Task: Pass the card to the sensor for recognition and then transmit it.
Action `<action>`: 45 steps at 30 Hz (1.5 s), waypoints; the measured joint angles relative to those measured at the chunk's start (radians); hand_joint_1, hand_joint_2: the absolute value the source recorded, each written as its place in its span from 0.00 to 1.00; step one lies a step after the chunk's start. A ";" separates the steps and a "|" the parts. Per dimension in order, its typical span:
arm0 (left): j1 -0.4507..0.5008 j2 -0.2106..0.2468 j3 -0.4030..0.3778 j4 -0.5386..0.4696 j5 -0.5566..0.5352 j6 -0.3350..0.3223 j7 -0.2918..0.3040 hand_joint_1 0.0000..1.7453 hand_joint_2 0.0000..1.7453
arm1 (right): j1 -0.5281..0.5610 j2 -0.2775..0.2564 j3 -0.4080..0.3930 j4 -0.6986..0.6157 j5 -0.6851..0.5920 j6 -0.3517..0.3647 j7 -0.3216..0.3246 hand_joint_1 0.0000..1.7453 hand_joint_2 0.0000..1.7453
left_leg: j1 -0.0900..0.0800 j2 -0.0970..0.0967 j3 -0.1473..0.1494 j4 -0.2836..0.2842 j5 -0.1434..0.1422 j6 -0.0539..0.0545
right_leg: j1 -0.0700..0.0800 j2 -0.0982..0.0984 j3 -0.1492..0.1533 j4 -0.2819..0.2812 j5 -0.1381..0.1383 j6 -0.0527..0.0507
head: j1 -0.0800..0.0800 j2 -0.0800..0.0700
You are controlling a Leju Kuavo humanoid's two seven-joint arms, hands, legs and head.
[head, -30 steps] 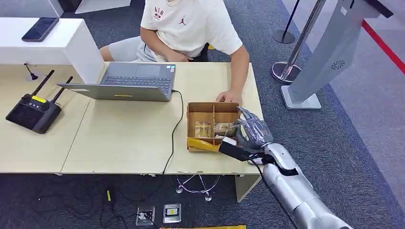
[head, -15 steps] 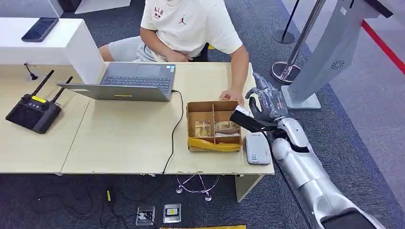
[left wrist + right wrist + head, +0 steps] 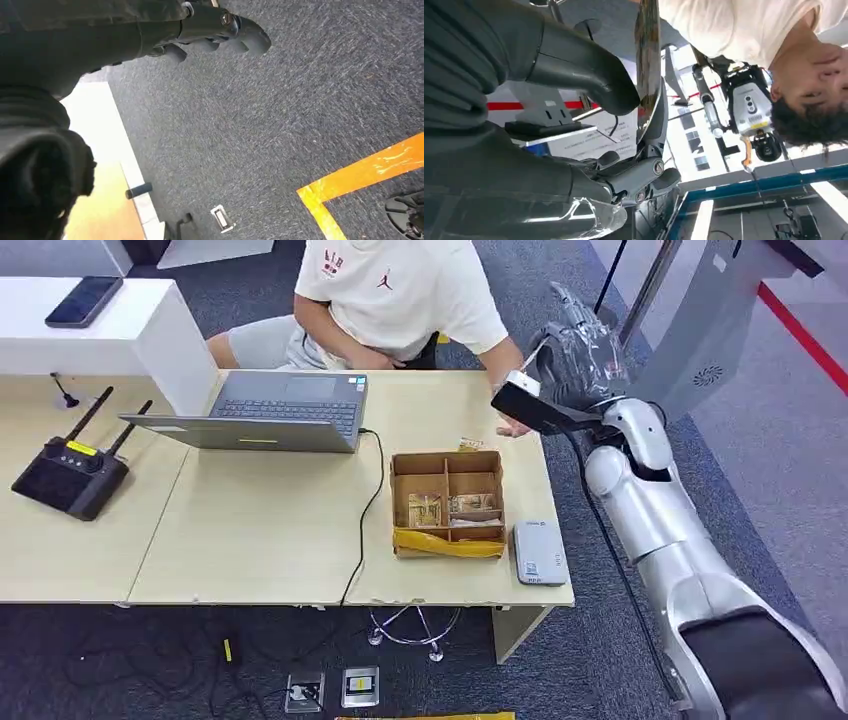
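Note:
In the right wrist view a thin card [image 3: 647,60] shows edge-on, pinched between the thumb and a finger of my right hand [image 3: 589,75]. In the head view that right hand [image 3: 578,352] is raised high over the table's far right corner, close to the seated person [image 3: 395,290]. The grey card sensor [image 3: 539,552] lies flat near the table's front right edge, well below and behind the hand. Beside the sensor stands a cardboard box [image 3: 447,502] with compartments holding several cards. My left hand [image 3: 215,30] hangs over the carpet with nothing in it.
The person's hand [image 3: 512,428] rests on the table just beyond the box. An open laptop [image 3: 270,412] and its cable lie left of the box, and a black controller [image 3: 68,472] sits at far left. A grey kiosk stand [image 3: 690,350] rises to the right.
My right hand has risen from just above the sensor at the table's front edge, up and away toward the person, uncovering the sensor.

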 joint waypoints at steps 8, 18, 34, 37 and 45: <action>-0.024 -0.005 -0.009 0.000 -0.031 0.000 0.000 0.00 0.00 | -0.117 0.085 0.027 0.170 0.044 -0.016 -0.001 1.00 1.00 | 0.000 0.000 0.000 0.000 0.001 -0.001 | 0.000 0.000 0.000 0.000 0.000 0.000 | 0.000 0.000; -0.030 -0.005 -0.019 -0.001 -0.034 0.000 0.000 0.00 0.00 | -0.155 0.146 0.052 0.277 0.051 -0.026 0.009 1.00 1.00 | 0.000 0.000 0.000 0.000 0.001 -0.001 | 0.001 0.000 0.000 0.000 0.000 0.000 | 0.000 0.000; -0.026 -0.003 -0.019 -0.001 -0.012 0.000 0.001 0.00 0.00 | -0.156 0.175 0.085 0.376 0.061 -0.119 -0.014 0.00 1.00 | 0.000 0.000 0.000 0.000 0.001 -0.001 | 0.000 0.001 -0.001 0.000 0.000 0.000 | 0.000 0.000; -0.014 0.000 -0.019 -0.001 0.012 0.000 0.000 0.00 0.00 | -0.155 0.153 0.089 0.376 0.019 -0.174 -0.027 0.00 1.00 | 0.000 0.000 0.000 0.000 0.001 -0.001 | 0.000 0.001 -0.001 0.000 0.000 0.000 | -0.001 0.000; 0.054 0.024 0.027 0.000 0.154 0.000 -0.034 0.00 0.00 | -0.111 -0.002 -0.003 0.363 -0.270 -0.333 -0.061 0.00 1.00 | 0.000 0.002 0.002 0.001 0.001 -0.001 | 0.000 0.002 -0.001 -0.002 0.000 0.000 | -0.001 0.000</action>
